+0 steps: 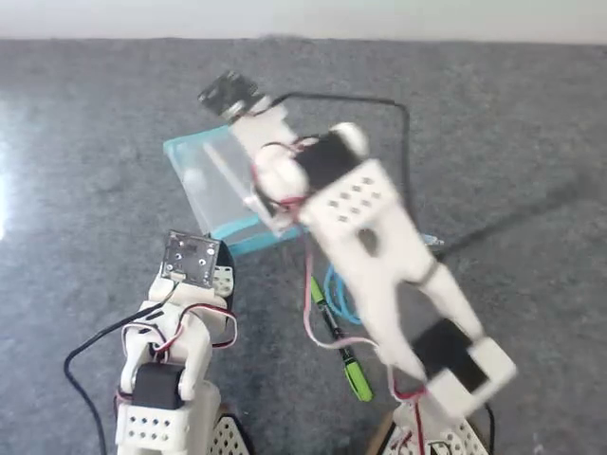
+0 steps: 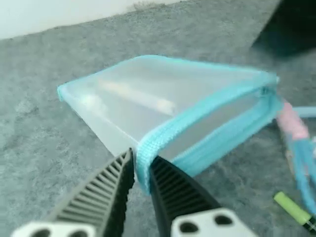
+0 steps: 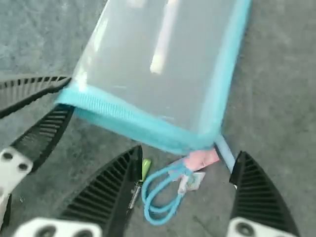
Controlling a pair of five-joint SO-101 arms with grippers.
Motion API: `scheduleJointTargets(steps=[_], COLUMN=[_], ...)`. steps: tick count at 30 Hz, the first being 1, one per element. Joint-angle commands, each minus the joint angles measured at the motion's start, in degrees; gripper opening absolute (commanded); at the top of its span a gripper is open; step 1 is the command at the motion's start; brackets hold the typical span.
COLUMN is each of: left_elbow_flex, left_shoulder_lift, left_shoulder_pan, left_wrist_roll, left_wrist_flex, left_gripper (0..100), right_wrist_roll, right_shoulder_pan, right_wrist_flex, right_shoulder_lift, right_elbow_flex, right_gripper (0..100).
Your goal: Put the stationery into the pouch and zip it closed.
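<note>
Left pincer [image 2: 141,161] clenched on the pouch [image 2: 148,98], right pincer [image 3: 189,152] released over its other end.

The translucent, turquoise-edged pouch lies mid-counter [image 1: 512,142], a little toward the far edge, with a pale, long item faintly visible inside. The left pincer grips its zipper edge at one corner. The right pincer's jaws stand wide apart, straddling the corner with the pink tag [image 3: 202,159] and blue cord loop [image 3: 160,197]. A green pen [image 1: 349,355] lies outside the pouch, nearer the near edge.
</note>
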Motion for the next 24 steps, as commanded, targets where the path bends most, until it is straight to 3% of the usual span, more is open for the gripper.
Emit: scheduleJointTargets(steps=[1, 6, 11, 15, 18, 24], left_elbow_flex=[-0.66, -0.66, -0.66, -0.66, -0.66, -0.66], left_shoulder_lift=[-0.09, -0.09, -0.09, -0.09, -0.09, -0.09], left_shoulder_pan=[0.09, 0.0, -0.09, -0.09, -0.09, 0.26], left_wrist_roll=[-0.53, -0.53, -0.53, -0.53, -0.53, -0.53], left_wrist_flex=[0.26, 0.18, 0.18, 0.18, 0.18, 0.35], left_gripper=[1, 1, 1, 1, 1, 1], right_wrist_roll=[-0.26, 2.2, 4.84, 10.02, 18.37, 47.3], right_shoulder_pan=[2.68, 9.54, 10.24, 13.32, 20.44, 33.45], right_wrist_flex=[5.93, 2.59, -9.45, -19.38, -22.81, -25.89], right_shoulder_lift=[-10.68, -18.42, -23.69, -27.74, -27.56, -18.07], right_elbow_flex=[-1.93, 19.16, 47.91, 60.57, 61.45, 57.93], right_gripper=[29.2, 29.2, 29.2, 29.2, 29.2, 29.5])
